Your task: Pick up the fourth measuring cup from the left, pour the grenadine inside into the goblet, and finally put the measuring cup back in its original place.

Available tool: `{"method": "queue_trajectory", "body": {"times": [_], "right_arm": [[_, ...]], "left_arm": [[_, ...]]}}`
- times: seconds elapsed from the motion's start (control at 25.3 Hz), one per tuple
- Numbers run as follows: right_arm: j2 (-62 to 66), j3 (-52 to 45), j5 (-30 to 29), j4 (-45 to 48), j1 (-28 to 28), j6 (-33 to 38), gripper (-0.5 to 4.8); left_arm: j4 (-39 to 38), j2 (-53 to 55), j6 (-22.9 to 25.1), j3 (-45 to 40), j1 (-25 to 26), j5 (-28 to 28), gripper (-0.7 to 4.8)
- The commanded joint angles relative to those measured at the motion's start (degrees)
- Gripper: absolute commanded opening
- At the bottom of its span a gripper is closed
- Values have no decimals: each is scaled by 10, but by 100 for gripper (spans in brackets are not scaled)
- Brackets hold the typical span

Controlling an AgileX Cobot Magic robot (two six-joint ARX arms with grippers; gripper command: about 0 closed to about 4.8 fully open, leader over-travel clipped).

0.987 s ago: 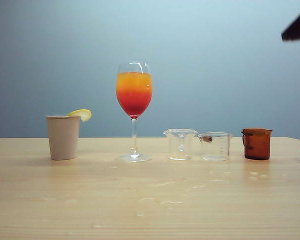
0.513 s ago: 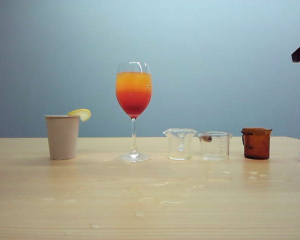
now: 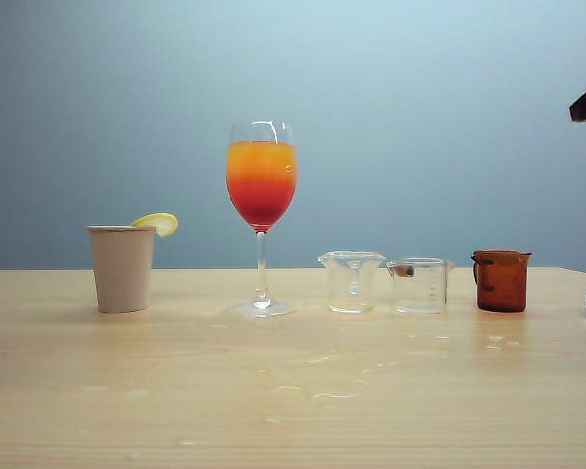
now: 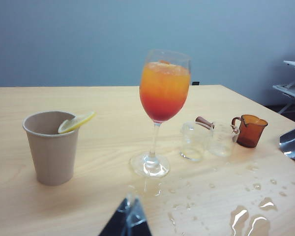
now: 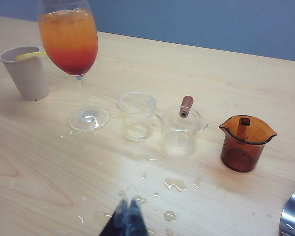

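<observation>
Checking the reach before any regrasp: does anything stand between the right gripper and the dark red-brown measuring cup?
Nothing visible does. In the right wrist view, only bare, wet wooden table lies between the shut right gripper and the dark red-brown measuring cup; the two clear measuring cups stand off to one side.

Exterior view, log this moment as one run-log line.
dark red-brown measuring cup: back on table, right end | tall goblet: orange over red | left gripper: shut | right gripper: shut, empty

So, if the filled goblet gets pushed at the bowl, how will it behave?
The goblet would probably tip rather than slide: it is tall, with the liquid high above a thin stem and a small foot. The table shows wet droplets near it, so the foot may also slip. The thin glass looks fragile.
</observation>
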Motion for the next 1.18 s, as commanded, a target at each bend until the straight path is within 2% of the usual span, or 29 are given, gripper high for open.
{"method": "queue_trajectory", "body": {"times": [0.04, 0.16, 0.36, 0.47, 0.67, 0.75, 0.87, 1.03, 1.18], "right_arm": [[0, 2, 0, 6, 1, 2, -1], [0, 2, 0, 6, 1, 2, -1], [0, 2, 0, 6, 1, 2, -1], [0, 2, 0, 6, 1, 2, -1], [0, 2, 0, 6, 1, 2, -1], [0, 2, 0, 6, 1, 2, -1], [0, 2, 0, 6, 1, 2, -1], [0, 2, 0, 6, 1, 2, -1], [0, 2, 0, 6, 1, 2, -1]], "left_arm": [[27, 0, 1, 1, 5, -1, -6], [37, 0, 2, 1, 21, -2, -6], [37, 0, 2, 1, 95, 0, -6], [37, 0, 2, 0, 189, 1, -6], [38, 0, 2, -8, 282, 34, -6], [47, 0, 2, -31, 326, 64, -6], [32, 0, 12, -33, 337, 67, -6], [33, 0, 54, -33, 336, 65, -6], [34, 0, 58, -33, 336, 65, -6]]}}
